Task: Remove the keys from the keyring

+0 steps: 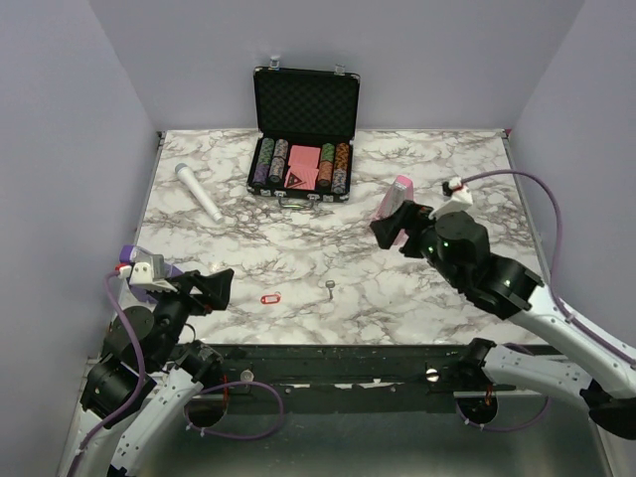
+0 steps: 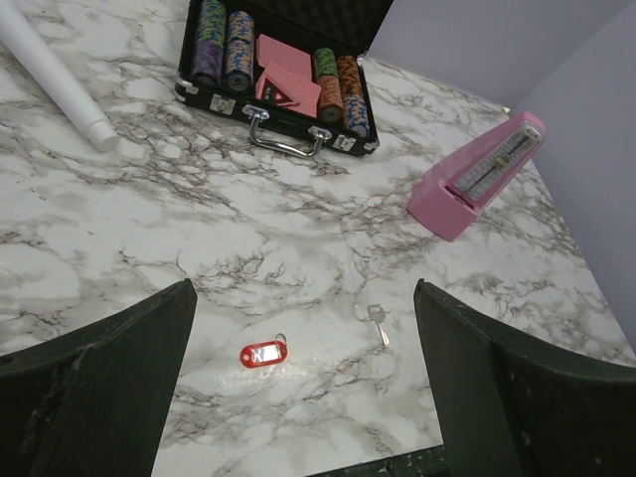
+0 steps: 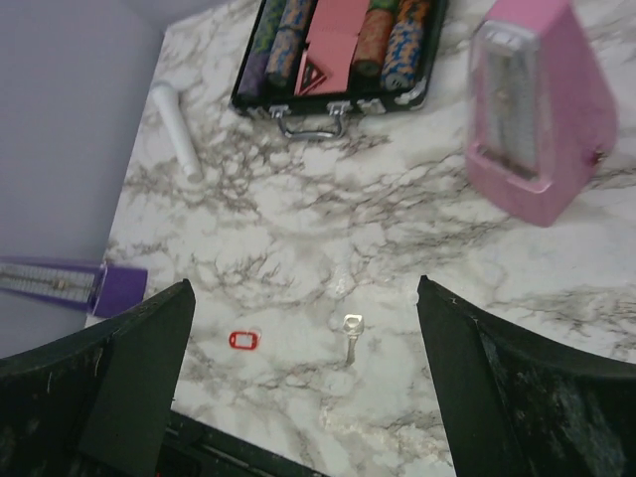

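Observation:
The red keyring (image 1: 271, 297) lies flat on the marble table near its front edge; I also see the keyring (image 2: 263, 354) in the left wrist view and the keyring (image 3: 242, 340) in the right wrist view. A single silver key (image 1: 327, 288) lies apart from it, to its right; the key (image 2: 379, 323) and the key (image 3: 350, 334) show in both wrist views. My left gripper (image 1: 217, 286) hovers open just left of the keyring, empty. My right gripper (image 1: 395, 226) is raised and open over the right side of the table, empty.
An open black case of poker chips and pink cards (image 1: 303, 164) stands at the back. A pink metronome (image 1: 396, 197) is beside the right gripper. A white cylinder (image 1: 199, 192) lies at the back left. A purple object (image 3: 94, 286) sits at the left edge.

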